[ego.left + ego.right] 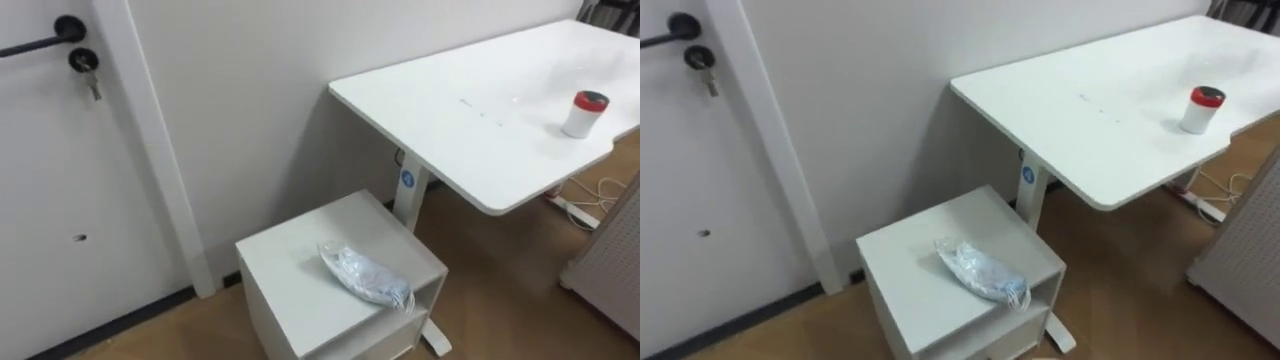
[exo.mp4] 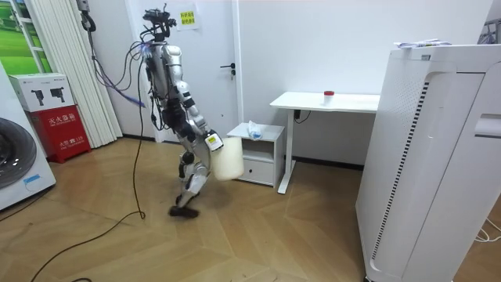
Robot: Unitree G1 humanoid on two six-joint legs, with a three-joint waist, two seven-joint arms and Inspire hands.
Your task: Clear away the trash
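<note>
A crumpled clear plastic bag [image 1: 366, 273] lies on top of a low white cabinet [image 1: 290, 270], toward its front right corner; the same bag [image 1: 980, 270] shows in the right eye view. In the room view I stand a step from that cabinet [image 2: 257, 149], facing it. My right hand [image 2: 212, 142] is in front of me and carries a white bin [image 2: 228, 160] well clear of the floor, level with the cabinet's side.
A white desk [image 1: 470, 110] stands right of the cabinet with a small red-capped white container [image 1: 585, 113] on it. A door with a dark handle and key [image 1: 82, 62] is on the left. A tall white appliance [image 2: 438, 157] stands at the room view's right.
</note>
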